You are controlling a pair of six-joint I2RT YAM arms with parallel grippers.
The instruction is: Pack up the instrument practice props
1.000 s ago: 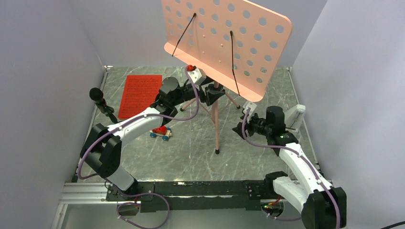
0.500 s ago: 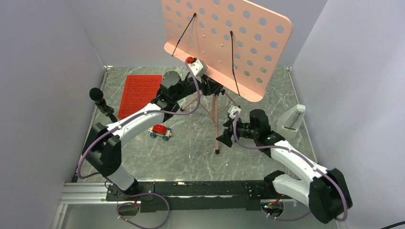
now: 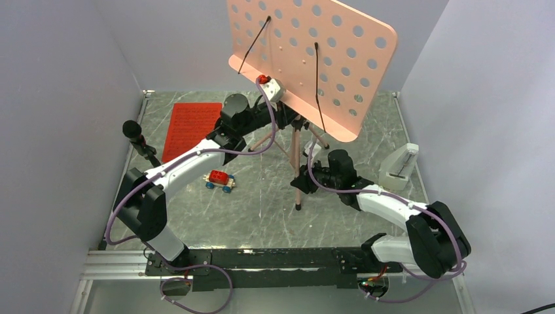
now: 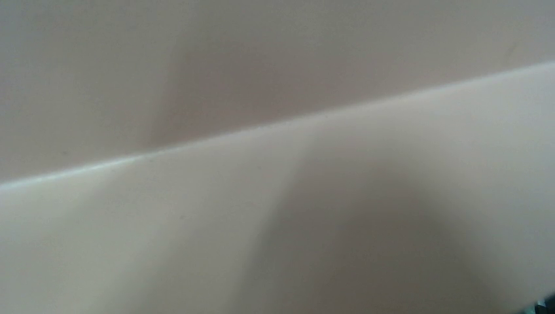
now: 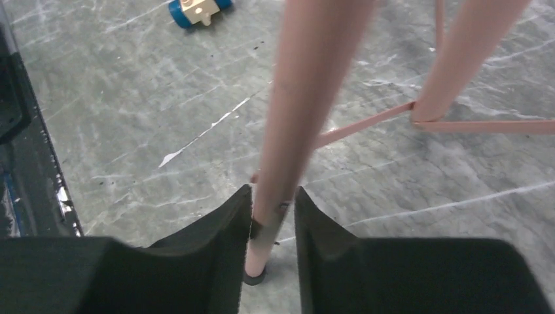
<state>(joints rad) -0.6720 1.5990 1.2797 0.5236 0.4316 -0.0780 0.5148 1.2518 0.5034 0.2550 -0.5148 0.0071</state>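
The salmon-pink music stand stands mid-table, its holed desk high at the back and its tripod legs below. My left gripper is at the stand's post just under the desk; its fingers are hidden, and the left wrist view shows only a blurred pale surface. My right gripper has closed in on the near leg just above its foot, one finger on each side. The red sheet of notes lies flat at the back left. The grey-white metronome stands at the right. The thin clear stick is out of view.
A small red toy car with blue wheels sits left of the stand's legs and shows at the top of the right wrist view. A black microphone on a stand is at the left edge. Grey walls enclose the table.
My right arm swung left from near the metronome to the stand's near leg and closed around it. My left gripper closed at the post. The desk shifted slightly.
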